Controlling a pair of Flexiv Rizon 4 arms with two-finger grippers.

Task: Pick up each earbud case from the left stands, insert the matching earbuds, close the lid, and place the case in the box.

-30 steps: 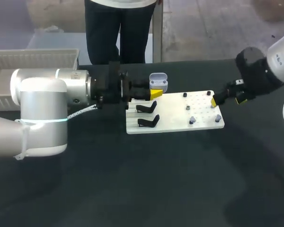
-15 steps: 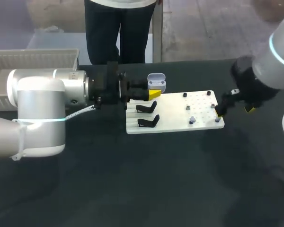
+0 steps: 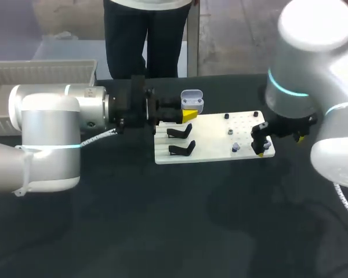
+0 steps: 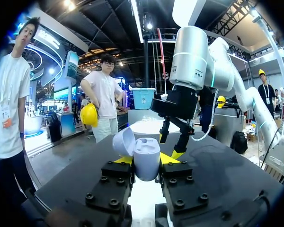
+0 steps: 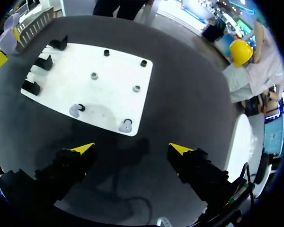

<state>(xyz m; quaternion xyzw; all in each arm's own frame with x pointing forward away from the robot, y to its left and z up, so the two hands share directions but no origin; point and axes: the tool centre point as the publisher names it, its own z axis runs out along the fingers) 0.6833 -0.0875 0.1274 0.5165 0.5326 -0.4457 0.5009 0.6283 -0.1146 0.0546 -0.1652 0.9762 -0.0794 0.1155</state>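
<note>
Over the dark table [image 3: 162,231], the earbud case [image 4: 144,158] is pinched in my left gripper [image 4: 146,161], lid open, likely so earbuds [image 5: 125,125] can go in. My right gripper [image 5: 131,149] hangs wide apart just past the white board's [image 5: 104,94] edge, near two earbuds, with room over the board to reach them.

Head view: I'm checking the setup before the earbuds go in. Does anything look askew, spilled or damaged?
Nothing stands out. The white board lies flat, its black stands sit in a row, and the left hand grips the earbud case between its fingers, lid open.
</note>
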